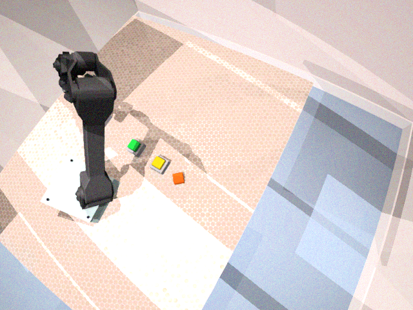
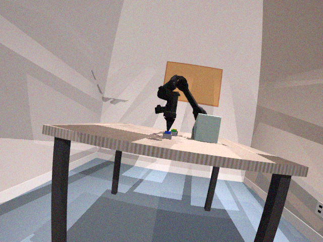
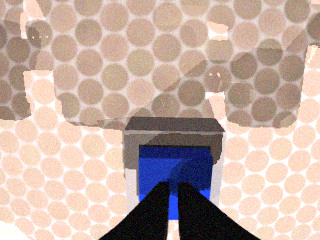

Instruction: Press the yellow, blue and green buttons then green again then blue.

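The blue button (image 2: 167,132) (image 3: 150,167), a blue cap in a grey housing, is under my gripper (image 2: 168,130) (image 3: 173,191). The gripper is shut and empty, pointing down, its tips over the blue cap and at or just above its top; contact is not clear. In the top view the arm hides the blue button and the fingertips. The green button (image 1: 133,144) (image 2: 173,130) stands up beside the arm, and the yellow button (image 1: 158,163) stands further along the row. Nothing touches either of them.
An orange block (image 1: 178,177) lies just past the yellow button. The arm's pale base plate (image 1: 63,186) is at the left of the table in the top view. A pale green box-like stand (image 2: 208,128) is right of the buttons in the exterior view.
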`<state>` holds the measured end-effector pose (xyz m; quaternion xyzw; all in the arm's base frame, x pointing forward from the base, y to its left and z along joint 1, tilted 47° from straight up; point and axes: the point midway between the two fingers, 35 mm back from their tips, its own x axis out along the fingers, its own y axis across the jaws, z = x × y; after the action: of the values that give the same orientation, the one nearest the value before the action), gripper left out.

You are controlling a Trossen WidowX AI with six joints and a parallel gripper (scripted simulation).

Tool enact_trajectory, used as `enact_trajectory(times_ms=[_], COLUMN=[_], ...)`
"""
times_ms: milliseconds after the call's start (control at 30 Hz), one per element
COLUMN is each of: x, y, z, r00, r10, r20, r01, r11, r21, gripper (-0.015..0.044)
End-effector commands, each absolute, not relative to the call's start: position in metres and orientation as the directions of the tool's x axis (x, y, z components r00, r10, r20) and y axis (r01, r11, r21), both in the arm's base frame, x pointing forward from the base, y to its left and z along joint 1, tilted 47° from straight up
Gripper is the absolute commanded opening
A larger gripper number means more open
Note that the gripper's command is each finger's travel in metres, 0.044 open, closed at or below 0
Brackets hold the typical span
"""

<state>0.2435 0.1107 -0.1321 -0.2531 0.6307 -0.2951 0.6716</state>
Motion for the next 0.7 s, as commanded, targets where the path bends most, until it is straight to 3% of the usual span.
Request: enact_trajectory(times_ms=[0, 667], x=[0.2427, 0.2426], y=[0.1046, 0.1028], z=[-0.1372, -0.1388], r00=[0.03, 0.03], r10=[-0.72, -0.72], r20=[-0.693, -0.693], r01=[0.071, 0.071], r11=[0.693, 0.693], r21=[-0.717, -0.717], gripper=[0.002, 0.002])
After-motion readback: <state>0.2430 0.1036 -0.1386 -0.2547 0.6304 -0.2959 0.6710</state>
